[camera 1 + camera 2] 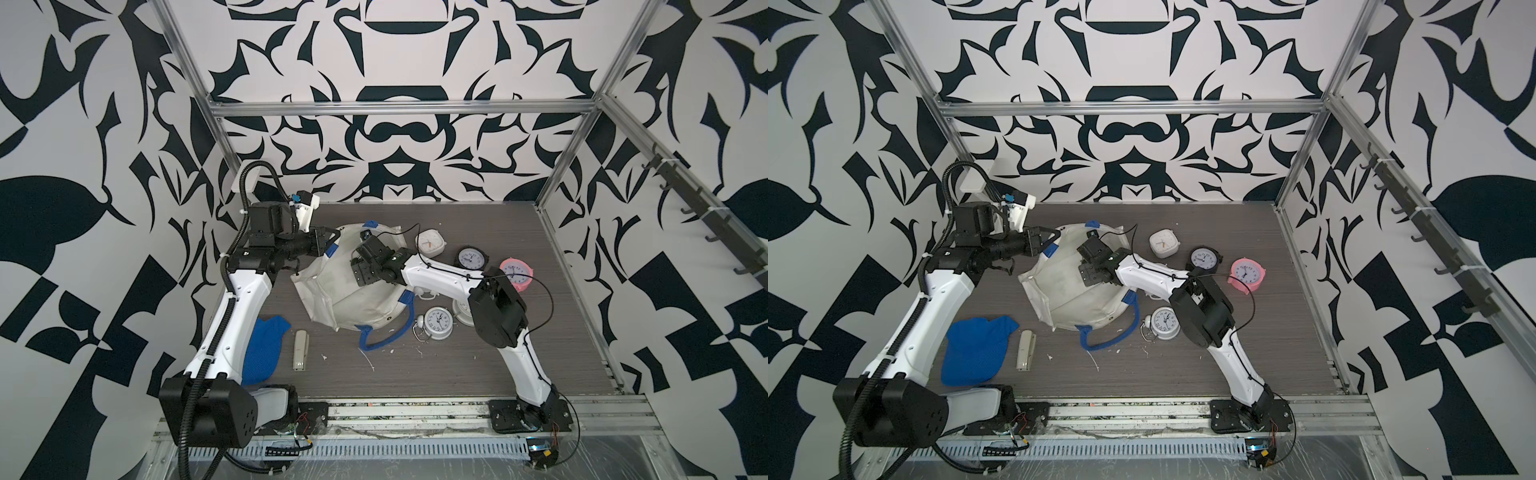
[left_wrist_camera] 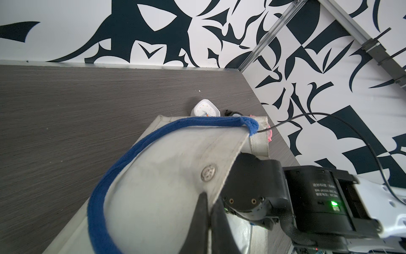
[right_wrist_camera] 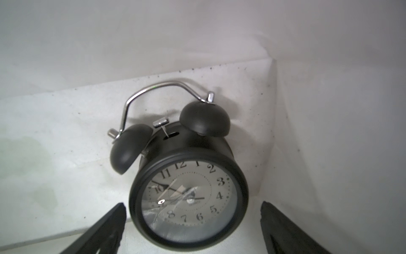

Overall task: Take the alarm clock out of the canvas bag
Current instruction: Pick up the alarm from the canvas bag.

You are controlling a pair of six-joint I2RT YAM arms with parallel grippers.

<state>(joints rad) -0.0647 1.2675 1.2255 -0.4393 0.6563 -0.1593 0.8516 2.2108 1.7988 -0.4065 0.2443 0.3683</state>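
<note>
My right gripper [image 3: 192, 209] is down inside the canvas bag [image 3: 87, 110], fingers [image 3: 109, 226] spread wide. The alarm clock [image 3: 189, 187] sits right between them: black, two bells, a chrome handle, face turned up toward my wrist. One finger comes very near its rim, but I can't tell if it touches; the other stands clear. Pale cloth rises on every side, and the clock lies close to an inner corner of the bag.

Over to my left gripper [image 2: 211, 216]: pressed together, pinching the bag's rim just beside a metal snap, a blue handle [image 2: 123, 158] looping past. In both top views that pinch is on the rim that faces the table's left edge [image 1: 328, 243] [image 1: 1045, 241], and the mouth gapes wide.

The bag [image 1: 332, 286] [image 1: 1059, 286] stands around the middle of the table [image 1: 415, 374], a bit toward the far edge, and my right forearm reaches in over the rim that faces the right edge.

Outside the bag, toward the right edge: a white square clock [image 1: 430, 242] [image 1: 1164, 244], a black round clock [image 1: 471, 258] [image 1: 1203, 258] and a pink clock [image 1: 515, 274] [image 1: 1246, 274]. Nearer the front edge, just beside the bag's second handle, lies a white bell clock [image 1: 436, 323] [image 1: 1165, 322].

Toward the near-left corner: a blue cap [image 1: 262, 349] [image 1: 976, 353], with a small beige object [image 1: 299, 349] [image 1: 1026, 349] just beside it.
</note>
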